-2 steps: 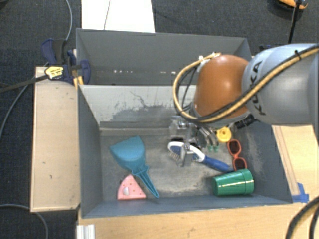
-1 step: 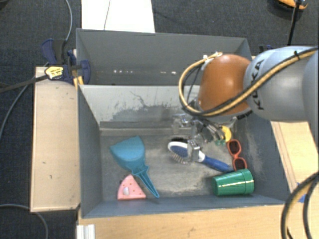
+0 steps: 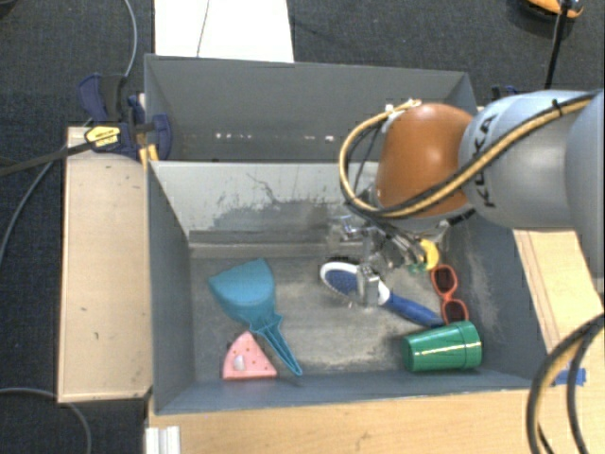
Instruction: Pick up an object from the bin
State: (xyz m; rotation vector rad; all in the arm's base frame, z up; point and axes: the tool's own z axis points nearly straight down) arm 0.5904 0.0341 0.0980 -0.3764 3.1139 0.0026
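My gripper (image 3: 367,282) hangs low in the middle of the bin, under the orange wrist cover. It is right on the white, blue-rimmed head of a brush-like tool (image 3: 338,278), whose blue handle (image 3: 412,308) runs off to the lower right. Orange sunglasses (image 3: 448,293) lie just right of the gripper, beside a small yellow thing (image 3: 430,253) partly hidden under the wrist. A green cup (image 3: 444,346) lies on its side at the front right.
A light blue scoop (image 3: 248,291) lies at the left of the bin floor, its handle pointing to the front. A pink wedge (image 3: 248,357) sits beside that handle near the front wall. The arm covers the bin's right rear.
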